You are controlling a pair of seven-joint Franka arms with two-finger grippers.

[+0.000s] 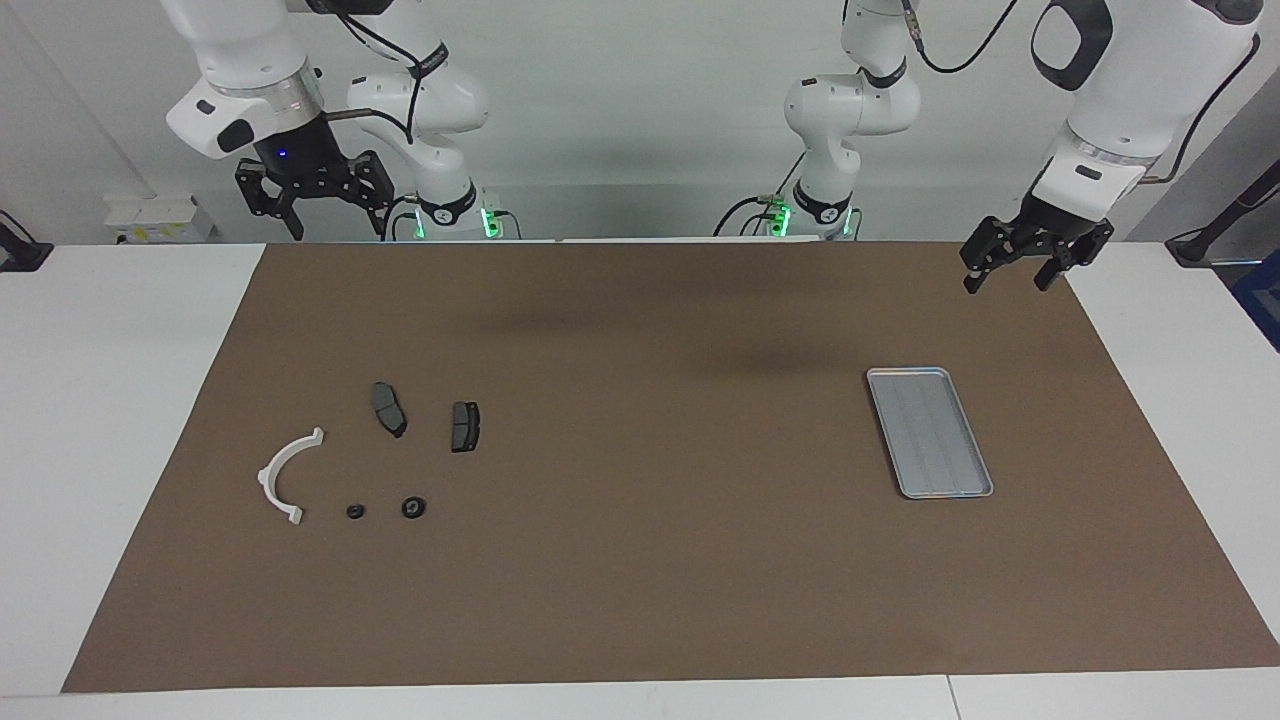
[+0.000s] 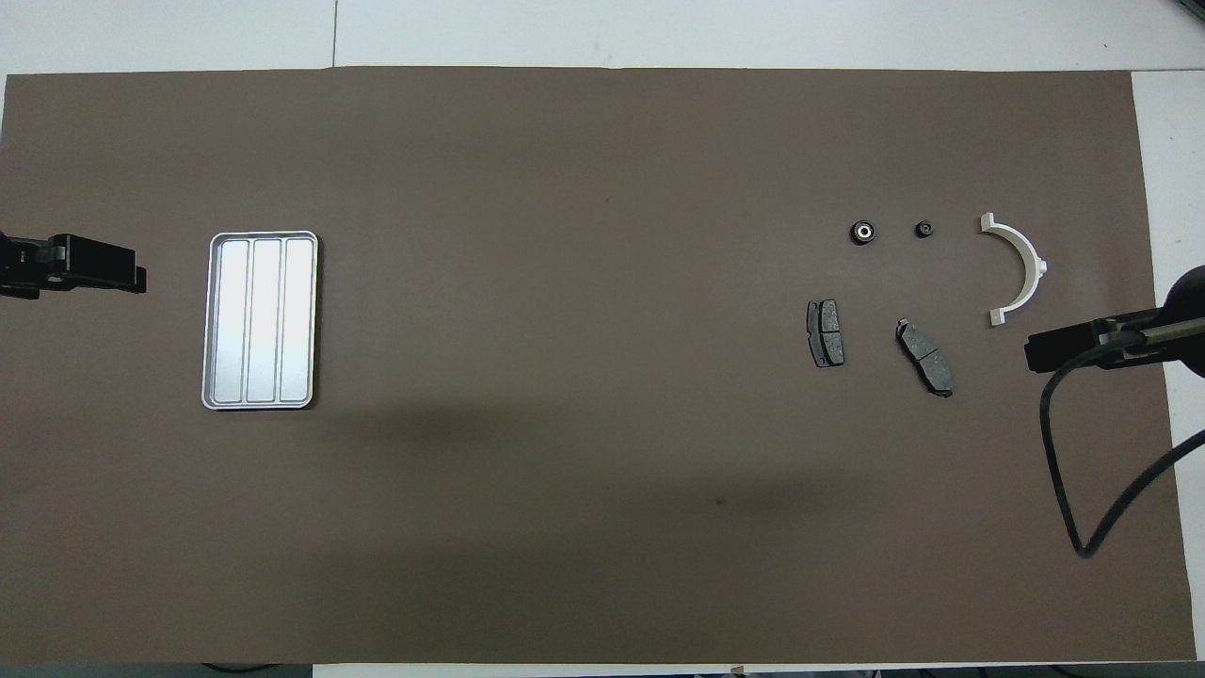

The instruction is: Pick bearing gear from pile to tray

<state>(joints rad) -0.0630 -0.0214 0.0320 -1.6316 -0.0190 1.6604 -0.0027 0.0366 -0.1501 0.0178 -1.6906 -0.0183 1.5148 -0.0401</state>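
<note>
1. Toward the right arm's end of the brown mat (image 1: 640,560), the pile is lying loose: a white half-ring bracket (image 1: 287,475), two dark plates (image 1: 388,408) (image 1: 465,426), a small black piece (image 1: 354,511) and the bearing gear (image 1: 414,507).
2. Bearing gear is resting on the mat, well apart from both sets of fingers.
3. Right gripper (image 1: 313,205) is hanging raised, fingers spread, gripping nothing.
4. Left gripper (image 1: 1010,268) is hanging near the tray (image 1: 930,432), fingers released.

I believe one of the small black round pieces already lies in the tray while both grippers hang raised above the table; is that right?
Not quite: the tray holds nothing, as the overhead view shows. Both black round pieces lie on the mat beside the white bracket. The rest stands.
</note>
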